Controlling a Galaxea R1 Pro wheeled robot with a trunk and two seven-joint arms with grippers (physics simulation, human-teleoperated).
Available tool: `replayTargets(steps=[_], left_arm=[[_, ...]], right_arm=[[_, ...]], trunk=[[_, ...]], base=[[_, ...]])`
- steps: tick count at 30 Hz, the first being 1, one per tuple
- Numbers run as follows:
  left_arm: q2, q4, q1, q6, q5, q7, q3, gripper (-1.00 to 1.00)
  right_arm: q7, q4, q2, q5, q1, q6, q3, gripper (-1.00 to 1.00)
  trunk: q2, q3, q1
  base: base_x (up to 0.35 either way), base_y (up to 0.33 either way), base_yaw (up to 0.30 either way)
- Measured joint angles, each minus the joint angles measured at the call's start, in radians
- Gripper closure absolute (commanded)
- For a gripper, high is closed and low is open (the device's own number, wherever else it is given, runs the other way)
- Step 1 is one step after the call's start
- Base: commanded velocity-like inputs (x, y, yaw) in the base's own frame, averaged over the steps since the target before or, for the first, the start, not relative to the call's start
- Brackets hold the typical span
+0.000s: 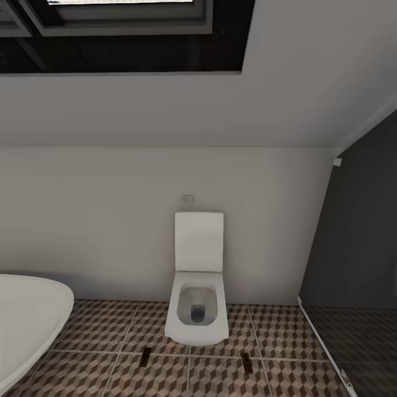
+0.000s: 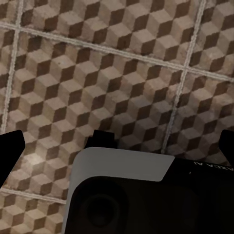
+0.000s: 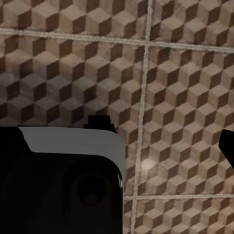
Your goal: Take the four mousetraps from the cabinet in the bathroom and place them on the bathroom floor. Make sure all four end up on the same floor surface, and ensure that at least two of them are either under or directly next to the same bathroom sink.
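Note:
The bathroom floor (image 1: 110, 336) of brown, beige and white cube-pattern tiles runs along the bottom of the head view. Two mousetraps lie on the tiles before the toilet; the cabinet and the sink are out of view. My left gripper (image 2: 118, 144) points down at the floor (image 2: 117, 73), open, its dark fingertips (image 2: 10, 151) at both picture edges with nothing between them. My right gripper (image 3: 122, 144) also hangs over bare tiles (image 3: 170, 97), open. One of its fingertips (image 3: 227, 146) shows, and the other is lost against a dark rounded part of my body (image 3: 58, 185).
A white toilet (image 1: 197, 309) with its lid up stands against the pale wall ahead. A white bathtub rim (image 1: 33, 320) curves in at the left. A dark glass panel (image 1: 358, 248) closes the right side. Two small dark narrow shapes (image 1: 145, 356) (image 1: 246, 361) sit over the tiles before the toilet; they are mousetraps.

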Motion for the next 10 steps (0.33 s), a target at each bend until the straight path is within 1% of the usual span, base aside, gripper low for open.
replayTargets(steps=[10], left_arm=[[0.000,-0.001,0.000,0.000,0.002,0.000,0.002,-1.00]], right_arm=[[0.000,0.000,0.001,-0.001,0.000,0.000,-0.002,-1.00]], trunk=[[0.000,0.000,0.000]], base=[[0.000,0.000,0.000]])
